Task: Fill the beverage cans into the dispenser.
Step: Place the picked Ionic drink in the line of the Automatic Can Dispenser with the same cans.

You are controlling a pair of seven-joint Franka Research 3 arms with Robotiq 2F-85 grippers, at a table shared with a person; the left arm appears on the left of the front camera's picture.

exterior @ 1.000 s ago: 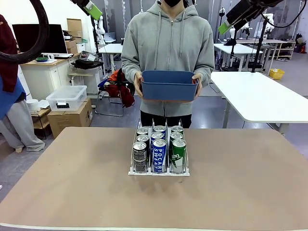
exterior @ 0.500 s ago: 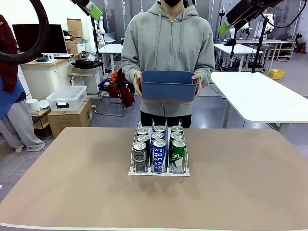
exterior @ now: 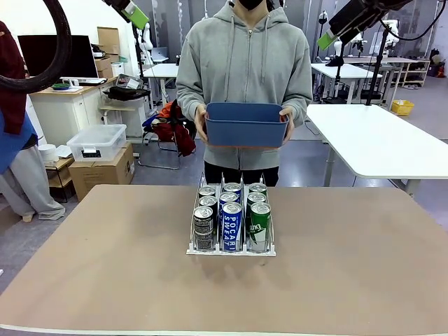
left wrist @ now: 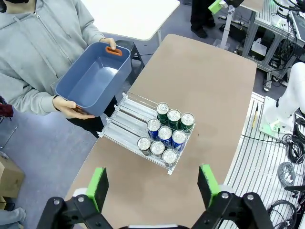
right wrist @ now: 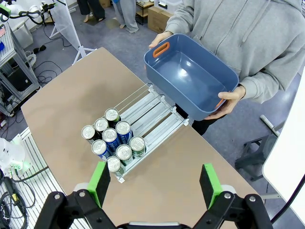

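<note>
Left gripper (left wrist: 152, 183) and right gripper (right wrist: 155, 183) hovering high, jaws wide, empty; person's hands (exterior: 287, 120) holding bin (exterior: 246, 124) above dispenser (exterior: 231, 248) with 9 cans (exterior: 231, 224).

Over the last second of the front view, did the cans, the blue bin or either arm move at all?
Nothing visibly changed. The nine cans sit in the dispenser, the person holds the blue bin at the far side, and both grippers, left and right, stay raised and open.

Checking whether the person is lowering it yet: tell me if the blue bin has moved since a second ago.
No. The blue bin sits at the same height above the dispenser, held in both of the person's hands.
</note>
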